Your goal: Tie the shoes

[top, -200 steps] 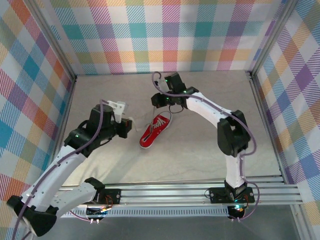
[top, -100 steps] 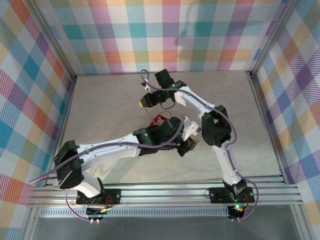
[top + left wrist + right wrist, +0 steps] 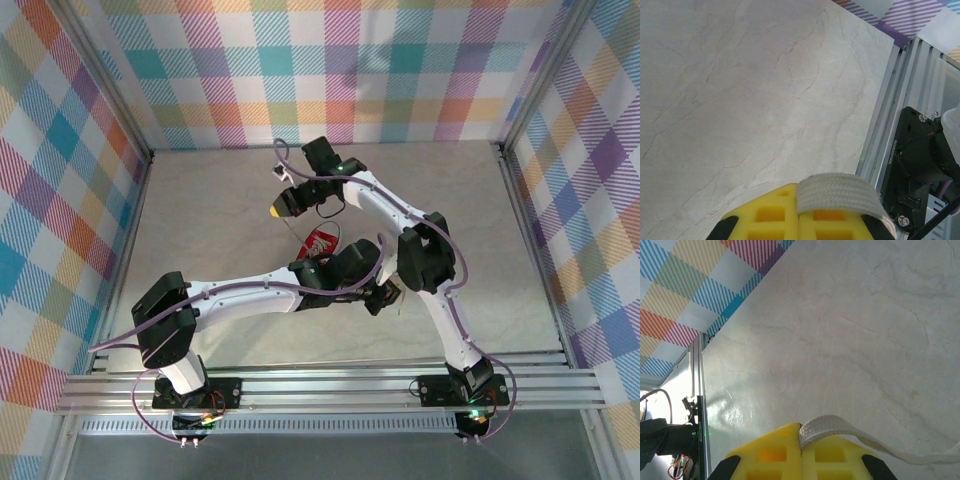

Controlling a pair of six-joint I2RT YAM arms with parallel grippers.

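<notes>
Left gripper point(image 3: 386, 296) clamps one lace point(image 3: 835, 192) right of the shoe point(image 3: 320, 243), right gripper point(image 3: 281, 209) seemingly the other lace point(image 3: 850, 432) beyond-left of it; uneven pulling may drag the half-hidden shoe or slip a lace free.

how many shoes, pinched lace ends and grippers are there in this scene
red sneaker: 1
pinched lace ends: 2
grippers: 2, the left gripper and the right gripper
total: 5

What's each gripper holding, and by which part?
Left gripper: whitish-grey woven shoelace, pinched in shut jaws. Right gripper: second lace strand, likewise. Position along lace unclear.
</notes>
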